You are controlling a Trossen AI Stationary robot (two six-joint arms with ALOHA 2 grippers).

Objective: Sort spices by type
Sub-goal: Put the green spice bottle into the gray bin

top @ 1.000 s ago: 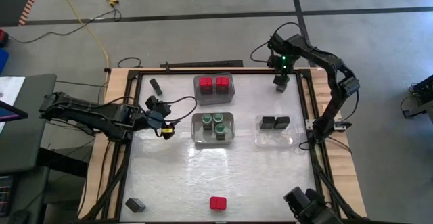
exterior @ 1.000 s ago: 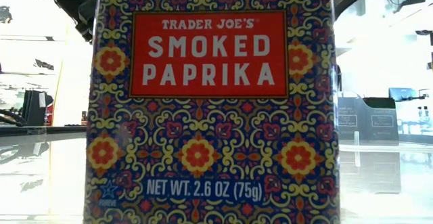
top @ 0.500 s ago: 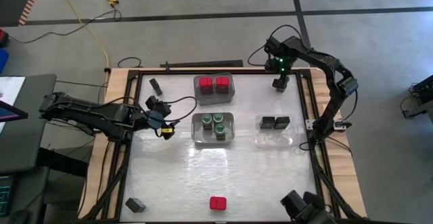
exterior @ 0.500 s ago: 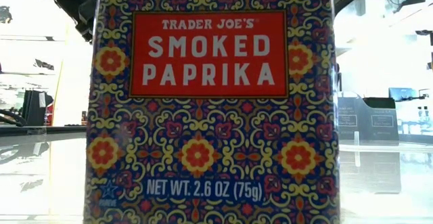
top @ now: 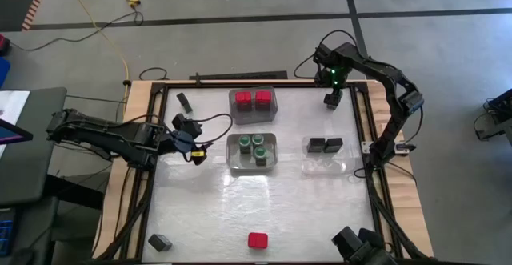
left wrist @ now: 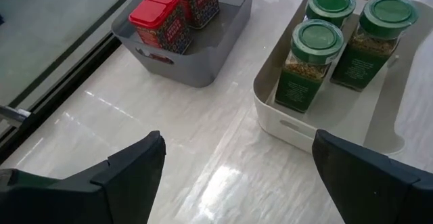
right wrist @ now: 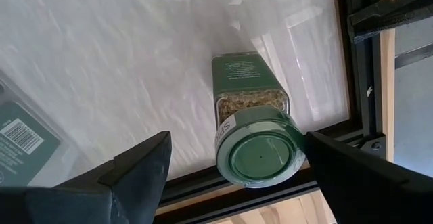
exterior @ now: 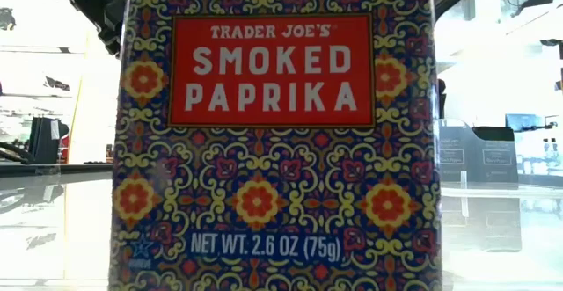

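one green-lidded jar [right wrist: 254, 126] stands upright beneath the spread right end effector [right wrist: 233, 166].

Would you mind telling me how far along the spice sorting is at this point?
Partly done: two red-topped tins share the grey bin, three green-lidded jars the white bin, two dark tins the clear bin. In hand: the open right gripper hovers over a loose green jar. Left: one red tin and two dark tins. The left gripper waits open.
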